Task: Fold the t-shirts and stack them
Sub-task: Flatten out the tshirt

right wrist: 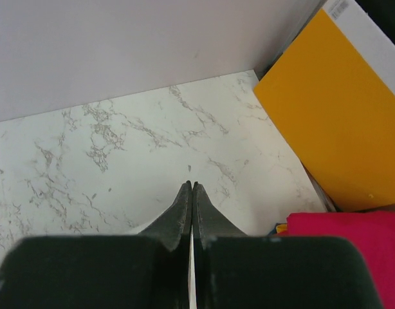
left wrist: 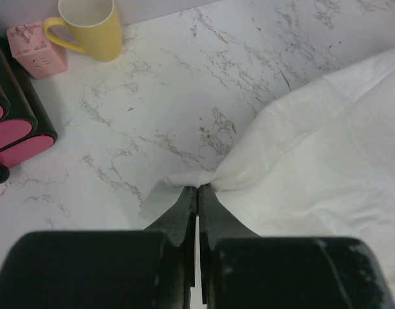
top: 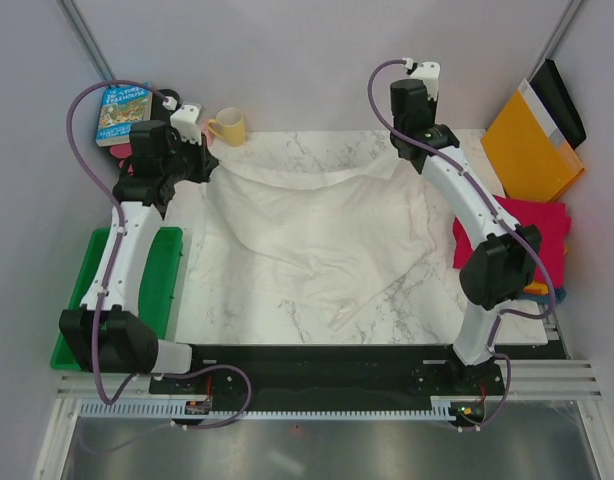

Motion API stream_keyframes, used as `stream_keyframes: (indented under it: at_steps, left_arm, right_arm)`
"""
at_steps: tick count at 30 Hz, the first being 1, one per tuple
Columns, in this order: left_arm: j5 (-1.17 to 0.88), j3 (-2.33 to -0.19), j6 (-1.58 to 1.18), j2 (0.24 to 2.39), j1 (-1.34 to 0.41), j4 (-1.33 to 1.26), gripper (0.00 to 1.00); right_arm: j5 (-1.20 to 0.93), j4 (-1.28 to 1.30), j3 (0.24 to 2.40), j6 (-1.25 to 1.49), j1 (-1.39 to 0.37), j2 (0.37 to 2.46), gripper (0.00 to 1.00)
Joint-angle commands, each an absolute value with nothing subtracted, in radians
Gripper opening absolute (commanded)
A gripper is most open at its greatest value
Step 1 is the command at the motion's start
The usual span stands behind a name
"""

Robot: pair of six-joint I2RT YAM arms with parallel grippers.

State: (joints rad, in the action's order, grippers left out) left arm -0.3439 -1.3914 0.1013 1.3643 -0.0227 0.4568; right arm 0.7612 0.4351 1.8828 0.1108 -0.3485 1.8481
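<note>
The wrinkled thin white cloth t-shirt (top: 317,240) lies spread across the middle of the marbled white desk (top: 427,300). The left end effector (left wrist: 197,188) is clamped on a pinch of its far-left corner. The right end effector (right wrist: 191,185) is closed at the far-right corner, though its own camera shows no cloth between the tips. The shirt's far edge runs left to right between them and its body lies toward the arm bases, so a fold would likely draw that edge nearer.
</note>
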Motion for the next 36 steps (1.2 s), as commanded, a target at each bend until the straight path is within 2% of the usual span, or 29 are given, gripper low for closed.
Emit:
stream_keyframes:
  at_steps: [1,5,11,15,17,19,20,25,32,36]
  left_arm:
    - [-0.302,-1.414,0.097,1.396,-0.020,0.336,0.02]
    - [-0.317,-1.456,0.065,1.349,-0.020,0.360,0.02]
    - [-0.330,-1.451,0.051,1.238,-0.020,0.414,0.02]
    - [-0.327,-1.417,0.074,1.198,-0.020,0.419,0.02]
    - [-0.322,-1.420,0.084,1.201,-0.020,0.431,0.02]
    - [-0.295,-1.452,0.086,1.233,-0.020,0.445,0.02]
    - [-0.290,-1.471,0.090,1.255,-0.020,0.457,0.02]
    - [-0.281,-1.624,0.106,1.341,-0.020,0.499,0.02]
    - [-0.249,-1.931,0.104,1.407,-0.020,0.534,0.02]
    - [-0.252,-2.086,0.095,1.408,-0.020,0.564,0.02]
  right_arm:
    - [0.732,0.393,1.982,0.149,-0.331,1.844,0.00]
    - [0.764,0.387,1.945,0.120,-0.357,1.773,0.00]
    - [0.837,0.236,1.770,-0.107,-0.419,1.632,0.00]
    - [0.780,0.213,1.697,-0.101,-0.380,1.612,0.00]
    - [0.668,0.222,1.693,-0.060,-0.344,1.609,0.00]
    - [0.550,0.293,1.742,0.030,-0.293,1.635,0.00]
    - [0.536,0.331,1.778,0.107,-0.243,1.655,0.00]
    - [0.532,0.364,1.867,0.112,-0.186,1.723,0.00]
    - [0.555,0.330,2.087,0.081,-0.225,1.747,0.00]
    - [0.612,0.305,2.117,0.009,-0.287,1.691,0.00]
